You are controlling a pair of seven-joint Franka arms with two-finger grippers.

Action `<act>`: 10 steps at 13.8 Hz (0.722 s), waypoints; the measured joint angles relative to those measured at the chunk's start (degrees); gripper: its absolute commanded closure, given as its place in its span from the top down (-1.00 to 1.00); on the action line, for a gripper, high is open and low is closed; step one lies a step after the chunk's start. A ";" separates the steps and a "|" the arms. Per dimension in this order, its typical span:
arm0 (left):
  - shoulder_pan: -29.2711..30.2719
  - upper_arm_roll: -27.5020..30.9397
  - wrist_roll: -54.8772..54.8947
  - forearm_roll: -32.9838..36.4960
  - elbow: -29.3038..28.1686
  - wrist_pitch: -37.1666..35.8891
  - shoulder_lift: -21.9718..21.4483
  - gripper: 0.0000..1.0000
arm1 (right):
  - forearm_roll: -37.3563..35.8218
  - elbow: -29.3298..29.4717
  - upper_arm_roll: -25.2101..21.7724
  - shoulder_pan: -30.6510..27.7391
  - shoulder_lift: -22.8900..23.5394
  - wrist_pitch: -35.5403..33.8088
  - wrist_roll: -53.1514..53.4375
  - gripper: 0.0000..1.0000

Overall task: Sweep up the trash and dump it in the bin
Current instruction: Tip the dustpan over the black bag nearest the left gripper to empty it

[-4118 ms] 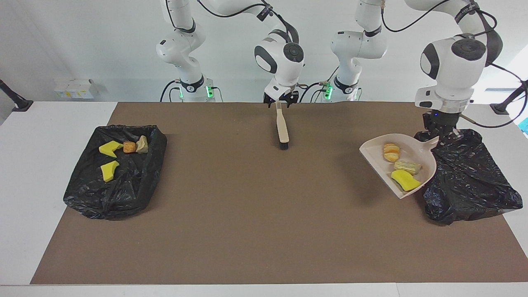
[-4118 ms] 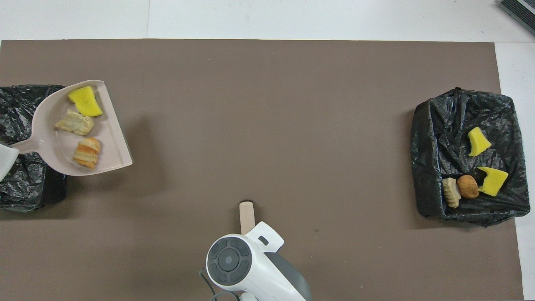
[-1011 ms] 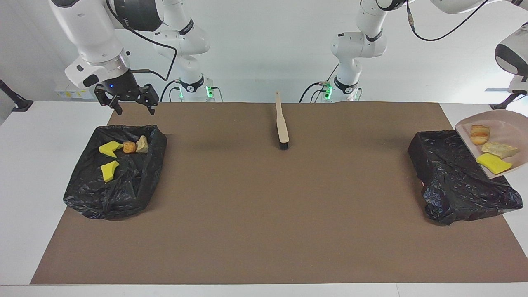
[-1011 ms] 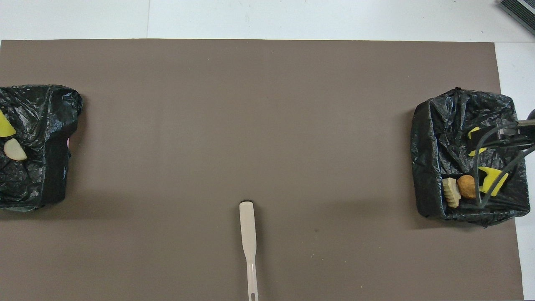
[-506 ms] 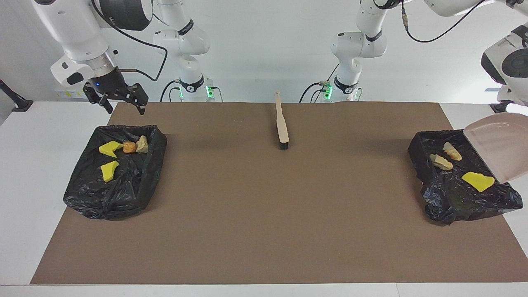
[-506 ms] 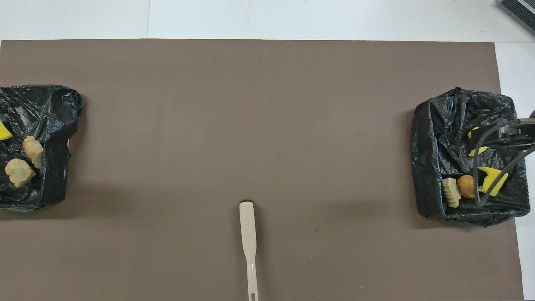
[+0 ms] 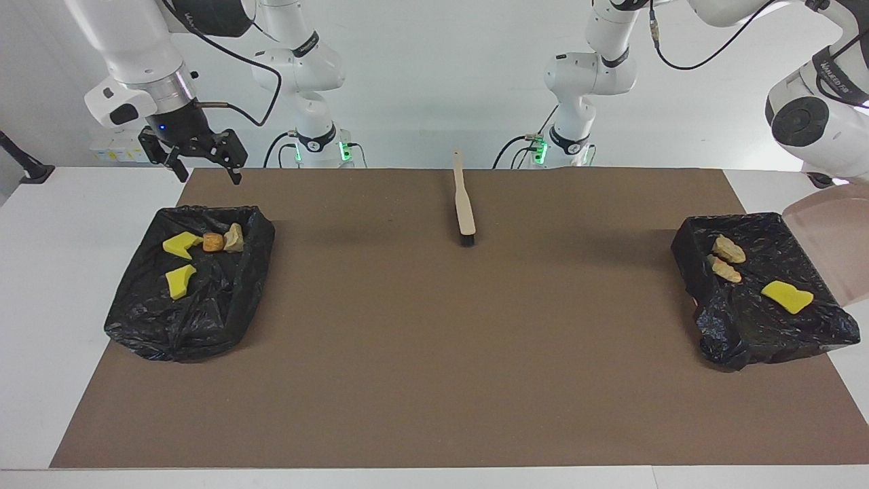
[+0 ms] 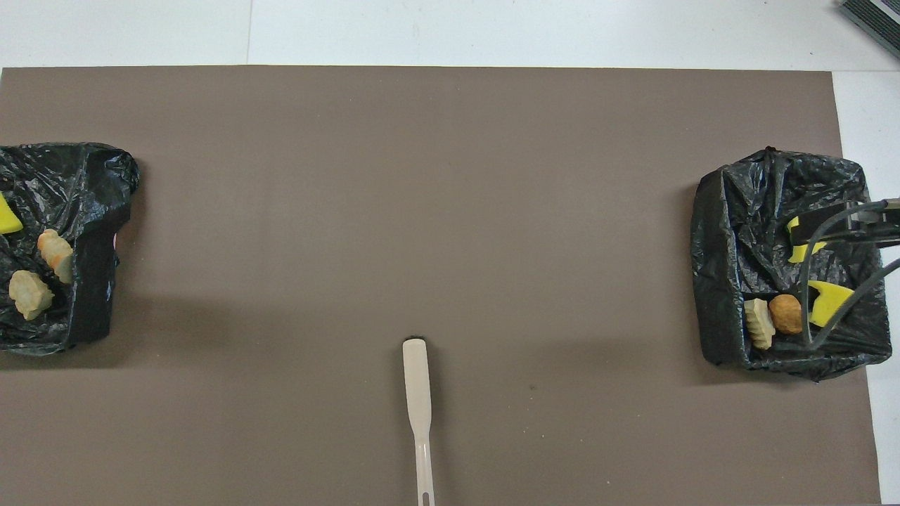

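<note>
Black-lined bins hold all the trash (image 7: 787,297). At three o'clock the left gripper, out of frame, jaws pinching the dustpan (image 7: 831,238), tips it steeply beside the bin (image 7: 753,319). At ten o'clock the right gripper (image 7: 202,165) hangs downward, jaws spread, over the table (image 7: 421,353).

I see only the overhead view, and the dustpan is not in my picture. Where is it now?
Observer: The dustpan hangs tipped and empty beside the bin at the left arm's end, under the left arm.
Operator: Dark cables cross my other bin. Is the right gripper inside it?
Observer: No. The right gripper is up in the air, over the corner of the mat, open and empty.
Operator: My frame cuts a yellow piece at the left arm's end. Is it in the bin?
Observer: Yes, the yellow chunk lies wholly inside.
</note>
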 measured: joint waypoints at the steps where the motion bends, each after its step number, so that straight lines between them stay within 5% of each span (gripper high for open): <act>1: 0.02 -0.64 -0.64 0.59 0.01 -0.51 -0.22 -1.00 | 0.00 -0.01 0.00 0.00 0.00 0.00 0.00 1.00; 6: 0.04 -5.62 -3.35 0.62 -0.02 -4.04 -2.17 -1.00 | 0.00 -0.02 0.00 0.00 0.00 0.00 0.00 1.00; 10: 0.00 -9.60 -6.17 -5.77 -0.16 -6.08 -2.26 -1.00 | 0.01 -0.02 0.00 0.00 0.00 0.00 0.00 1.00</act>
